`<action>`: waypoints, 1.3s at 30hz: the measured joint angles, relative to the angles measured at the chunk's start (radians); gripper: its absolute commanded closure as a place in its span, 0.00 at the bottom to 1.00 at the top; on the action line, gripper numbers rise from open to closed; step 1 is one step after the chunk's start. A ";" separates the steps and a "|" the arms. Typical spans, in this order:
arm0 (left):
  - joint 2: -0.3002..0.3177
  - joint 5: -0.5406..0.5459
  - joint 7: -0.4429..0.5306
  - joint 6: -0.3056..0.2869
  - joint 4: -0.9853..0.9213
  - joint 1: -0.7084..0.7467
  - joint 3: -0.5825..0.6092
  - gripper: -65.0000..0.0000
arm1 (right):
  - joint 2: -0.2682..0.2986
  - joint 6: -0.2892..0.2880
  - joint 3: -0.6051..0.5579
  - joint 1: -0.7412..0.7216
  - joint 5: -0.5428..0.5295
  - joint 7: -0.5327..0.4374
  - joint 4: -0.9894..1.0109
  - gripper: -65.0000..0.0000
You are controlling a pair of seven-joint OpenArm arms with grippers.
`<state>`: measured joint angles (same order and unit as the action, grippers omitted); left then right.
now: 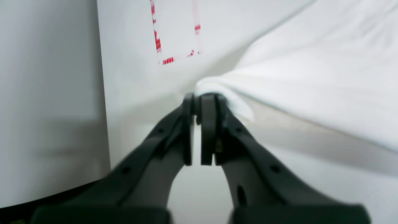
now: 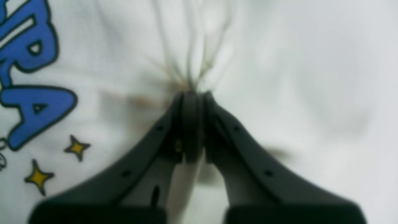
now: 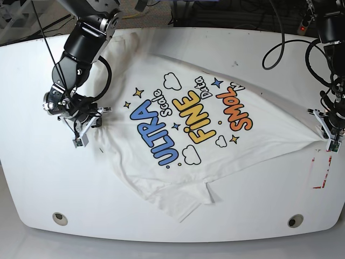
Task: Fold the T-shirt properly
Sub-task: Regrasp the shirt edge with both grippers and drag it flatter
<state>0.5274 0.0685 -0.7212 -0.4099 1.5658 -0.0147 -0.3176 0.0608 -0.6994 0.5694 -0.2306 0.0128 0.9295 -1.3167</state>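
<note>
Base view shows the T-shirt (image 3: 215, 135) spread print-up on the white tabletop (image 3: 32, 178), each edge pinched by the left end effector (image 3: 326, 141) and right end effector (image 3: 86, 129).

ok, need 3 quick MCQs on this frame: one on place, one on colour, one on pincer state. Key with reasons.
1. Where is the red-striped rectangle marking on the table?
A. Under the shirt's print
B. Beside the left pincer, near the table edge
C. Next to the right pincer

2. What colour is the word "ULTRA" on the T-shirt?
A. Blue
B. Orange
C. Green

3. What is the right pincer doing?
A. Open above the cloth
B. Shut on bare table
C. Shut on the T-shirt

Key:
1 B: the red-striped marking lies just below the left pincer on the table.
2 A: on the T-shirt the "ULTRA" lettering is blue with a dark outline.
3 C: the right pincer has its jaws together with fabric bunched into wrinkles at the tips.
</note>
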 measured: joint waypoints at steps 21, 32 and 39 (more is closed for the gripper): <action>0.000 -0.005 0.007 -0.079 0.019 0.152 -0.005 1.00 | -0.137 0.000 0.006 0.491 -0.002 0.127 -0.574 1.00; -0.003 -0.003 0.008 -0.081 0.018 0.190 -0.005 1.00 | -0.160 0.000 0.006 0.472 0.003 0.129 -0.600 0.54; -0.023 -0.004 0.008 -0.078 0.017 0.185 -0.011 1.00 | -0.149 0.000 0.005 0.317 -0.002 0.122 -0.586 0.53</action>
<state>0.5041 0.0647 -0.7132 -0.4877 1.5829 0.1703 -0.3286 -0.0883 -0.6994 0.5747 0.0864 0.0113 1.0515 -1.9026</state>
